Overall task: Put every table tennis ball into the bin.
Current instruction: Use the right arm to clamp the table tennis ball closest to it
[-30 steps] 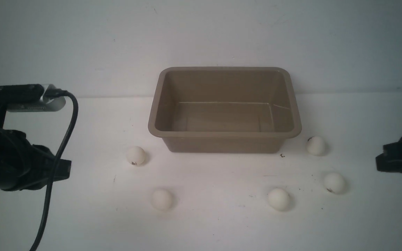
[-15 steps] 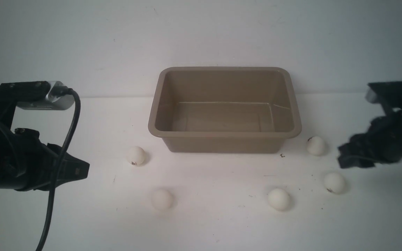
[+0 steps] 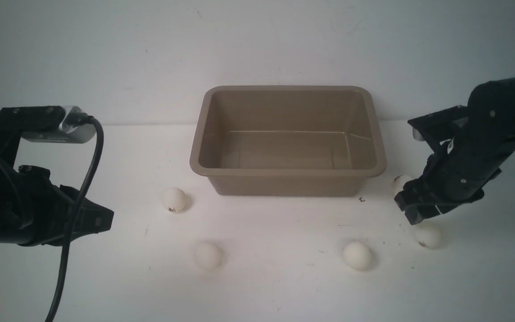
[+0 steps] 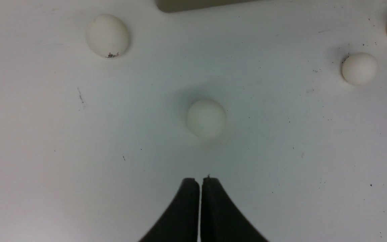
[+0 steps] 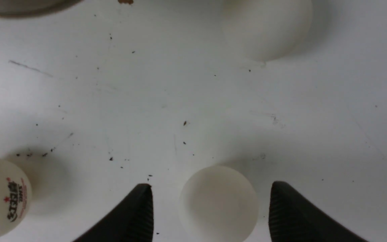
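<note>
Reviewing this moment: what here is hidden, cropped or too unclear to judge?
Front view: the right gripper covers part of the farthest right ball.
Right wrist view: the printed ball is cut off by the frame edge.
Both wrist views: only a sliver of the bin shows at the frame edge.

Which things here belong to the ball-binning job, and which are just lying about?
Job: five table tennis balls, the bin, left gripper, right gripper.
Lying about: brown scrap by the bin's corner, dark specks on the table.
</note>
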`<action>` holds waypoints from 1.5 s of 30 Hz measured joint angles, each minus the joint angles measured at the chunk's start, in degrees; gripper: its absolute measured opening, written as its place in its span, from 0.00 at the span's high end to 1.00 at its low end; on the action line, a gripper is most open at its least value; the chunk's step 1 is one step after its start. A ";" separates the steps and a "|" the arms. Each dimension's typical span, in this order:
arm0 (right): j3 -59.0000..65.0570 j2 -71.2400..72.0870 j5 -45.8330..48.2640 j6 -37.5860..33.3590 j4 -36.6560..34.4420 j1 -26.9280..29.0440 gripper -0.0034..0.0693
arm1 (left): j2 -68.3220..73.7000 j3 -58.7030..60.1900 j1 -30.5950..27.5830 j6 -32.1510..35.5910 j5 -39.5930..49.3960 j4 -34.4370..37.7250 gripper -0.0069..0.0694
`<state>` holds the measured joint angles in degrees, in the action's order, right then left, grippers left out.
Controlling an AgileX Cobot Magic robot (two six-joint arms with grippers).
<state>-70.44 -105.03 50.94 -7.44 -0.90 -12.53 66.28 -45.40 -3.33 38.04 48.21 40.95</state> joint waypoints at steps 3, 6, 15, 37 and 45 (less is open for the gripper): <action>-0.07 0.00 -0.15 0.50 0.09 -0.07 0.34 | 0.00 0.00 0.00 0.00 0.00 -0.36 0.91; -0.17 -0.93 0.66 0.62 0.13 -0.18 0.34 | 0.00 0.00 0.00 0.03 -0.06 -0.87 0.91; -0.17 -2.57 1.58 1.23 0.43 -0.18 0.34 | 0.00 0.00 0.00 0.03 -0.22 -1.28 0.91; -0.17 -6.19 2.60 1.88 1.66 -0.25 0.46 | 0.00 0.00 0.00 0.03 -0.28 -2.38 0.91; -0.29 -3.93 4.68 1.64 2.69 -0.25 0.46 | 0.00 0.00 0.00 0.03 -0.29 -2.52 0.91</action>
<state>-70.73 -108.96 55.62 -5.80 1.80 -12.77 66.28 -45.40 -3.33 38.06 47.92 38.43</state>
